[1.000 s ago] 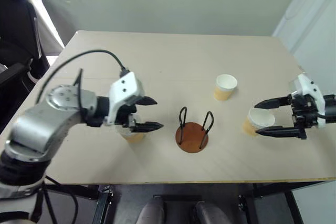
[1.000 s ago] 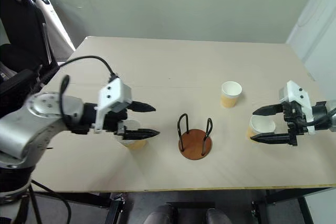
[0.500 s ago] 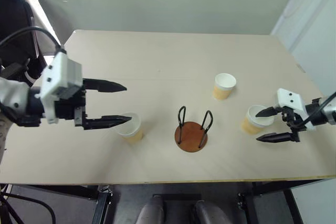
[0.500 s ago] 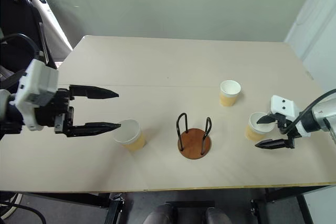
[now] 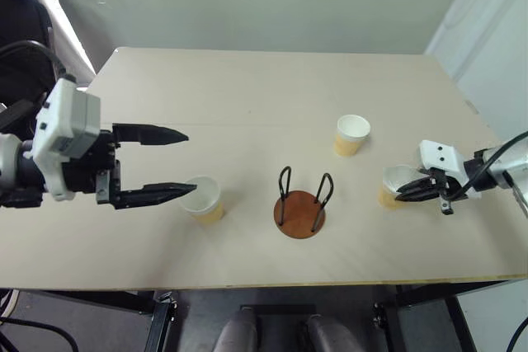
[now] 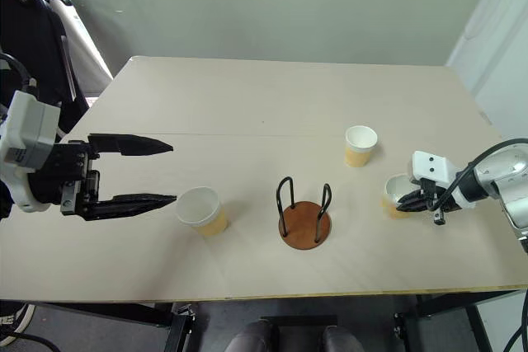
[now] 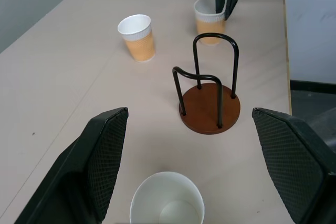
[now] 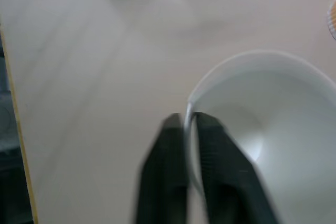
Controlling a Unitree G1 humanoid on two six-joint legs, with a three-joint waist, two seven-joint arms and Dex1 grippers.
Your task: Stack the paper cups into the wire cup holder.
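Pinching only the rim of 1 paper cup (image 5: pixel 394 186) at frame right, my right end effector (image 5: pixel 410 193) risked crushing or dropping it.

Wire cup holder (image 5: pixel 300 204) stands on the table (image 5: pixel 247 96) between paper cups (image 5: pixel 203 199).

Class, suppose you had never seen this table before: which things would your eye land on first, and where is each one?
First, the wire cup holder near the table's front middle, its black loops empty. Next, the right tool, shut on the rim of the paper cup at the robot's right, one finger inside and one outside. Then the left tool, open beside the paper cup at the left, with a third cup standing farther back.
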